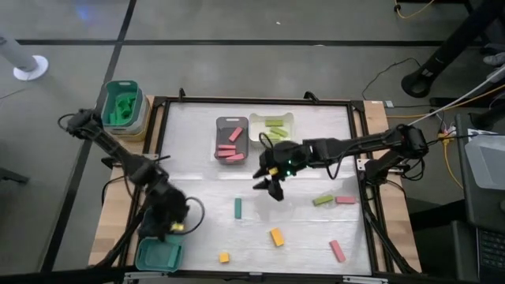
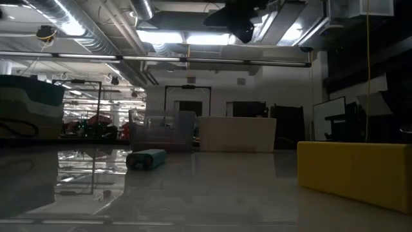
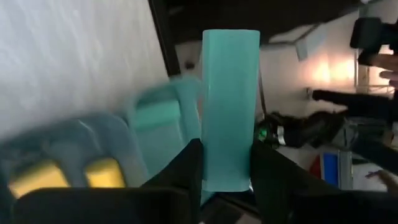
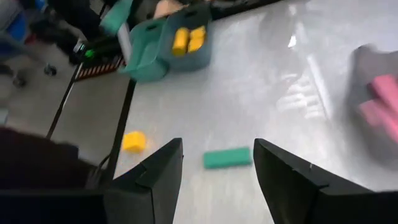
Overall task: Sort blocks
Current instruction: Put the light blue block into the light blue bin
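Two claws working over the desk.
Left claw gripping a teal bar above the teal tray; right claw hovering open over the middle of the desk.

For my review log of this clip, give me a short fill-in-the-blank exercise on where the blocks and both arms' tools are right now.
1. The left tool is shut on a ____ block.
2. The grey tray holds ____ blocks.
3. The right tool is ____, above a teal block.
4. The teal tray by the left arm holds a ____ block.

Missing words: teal; pink; open; teal
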You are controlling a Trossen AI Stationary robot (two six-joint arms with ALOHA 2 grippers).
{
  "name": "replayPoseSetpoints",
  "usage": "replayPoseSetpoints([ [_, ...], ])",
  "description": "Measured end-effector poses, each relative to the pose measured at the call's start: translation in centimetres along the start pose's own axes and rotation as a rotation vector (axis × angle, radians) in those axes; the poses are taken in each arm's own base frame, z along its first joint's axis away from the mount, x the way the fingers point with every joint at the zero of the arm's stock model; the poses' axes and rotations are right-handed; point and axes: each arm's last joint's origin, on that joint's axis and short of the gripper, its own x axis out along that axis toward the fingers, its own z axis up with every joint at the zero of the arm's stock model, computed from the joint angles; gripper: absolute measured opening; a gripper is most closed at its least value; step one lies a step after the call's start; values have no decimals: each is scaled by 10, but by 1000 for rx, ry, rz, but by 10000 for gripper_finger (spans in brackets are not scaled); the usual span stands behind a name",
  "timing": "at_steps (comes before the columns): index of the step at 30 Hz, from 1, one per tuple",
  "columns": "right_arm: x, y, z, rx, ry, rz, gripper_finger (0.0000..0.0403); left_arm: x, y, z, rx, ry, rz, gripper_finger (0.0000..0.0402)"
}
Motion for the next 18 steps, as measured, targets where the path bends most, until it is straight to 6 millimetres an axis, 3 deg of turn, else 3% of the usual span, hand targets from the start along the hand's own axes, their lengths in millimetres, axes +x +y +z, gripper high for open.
replayPoseSetpoints([
  [8, 7, 48, -27, -76, 116, 83, 198, 34, -26, -25, -16, 102, 60, 91],
  [18, 7, 90, -51, -181, 106, -12, 198, 73, -22, -35, -117, 198, 194, 102],
])
